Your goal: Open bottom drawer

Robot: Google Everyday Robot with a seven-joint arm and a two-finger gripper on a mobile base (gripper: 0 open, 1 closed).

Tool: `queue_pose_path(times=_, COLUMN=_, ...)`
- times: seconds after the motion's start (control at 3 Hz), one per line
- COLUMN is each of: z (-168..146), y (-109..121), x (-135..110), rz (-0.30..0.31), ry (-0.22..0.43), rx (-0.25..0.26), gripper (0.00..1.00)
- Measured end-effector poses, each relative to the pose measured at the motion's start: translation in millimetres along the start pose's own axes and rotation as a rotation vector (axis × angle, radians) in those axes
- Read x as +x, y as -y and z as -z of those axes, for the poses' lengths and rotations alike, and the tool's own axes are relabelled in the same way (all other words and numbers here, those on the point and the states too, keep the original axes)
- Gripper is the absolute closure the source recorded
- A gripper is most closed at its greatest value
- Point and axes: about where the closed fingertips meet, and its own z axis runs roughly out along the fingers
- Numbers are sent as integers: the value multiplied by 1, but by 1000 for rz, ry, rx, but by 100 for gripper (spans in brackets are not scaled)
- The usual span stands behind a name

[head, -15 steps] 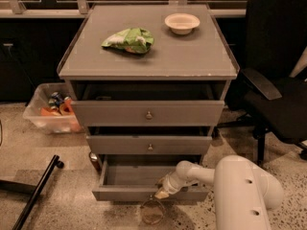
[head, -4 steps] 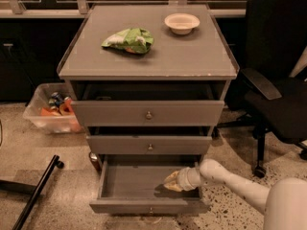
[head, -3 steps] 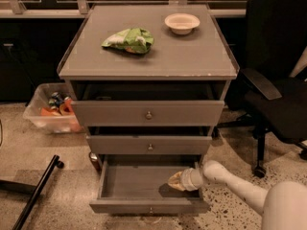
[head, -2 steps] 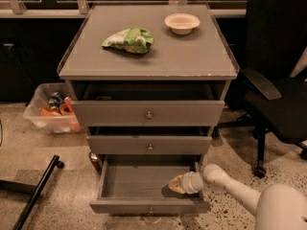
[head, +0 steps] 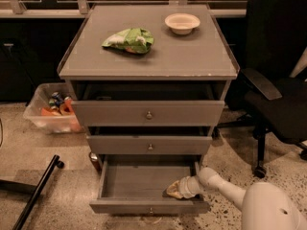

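The robot's pincer (head: 172, 189) sits inside the bottom drawer (head: 120, 206), low in its right front corner, at about 5 o'clock in the scene. Whether it is apart or together cannot be told. The pale arm (head: 225, 188) reaches in from 4 o'clock, over the drawer's right wall. The bottom drawer stands pulled well out from the cabinet. Its grey floor spreads from the pincer toward 9 o'clock, its front panel runs just below the pincer at 6 o'clock, and its small knob (head: 151, 210) lies at about 7 o'clock from the pincer.

Directly above, at 12 o'clock, are the middle drawer (head: 149, 145) and the wider top drawer (head: 147, 113), each with a centre knob. A dark gap shows above each front.

On the grey surface (head: 192, 56) lie a green bag (head: 128, 40) at left and a pale bowl (head: 182, 23) near the back right.

A black chair (head: 278, 95) stands at 3 o'clock of the cabinet. A clear bin (head: 50, 114) of coloured items sits on the floor at 9 o'clock.
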Motion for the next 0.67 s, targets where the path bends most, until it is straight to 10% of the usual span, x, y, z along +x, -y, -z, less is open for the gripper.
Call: queue_pose_path(times=0.67, z=-2, y=-6, x=0, rz=11, ry=-2, rx=-11, gripper=35)
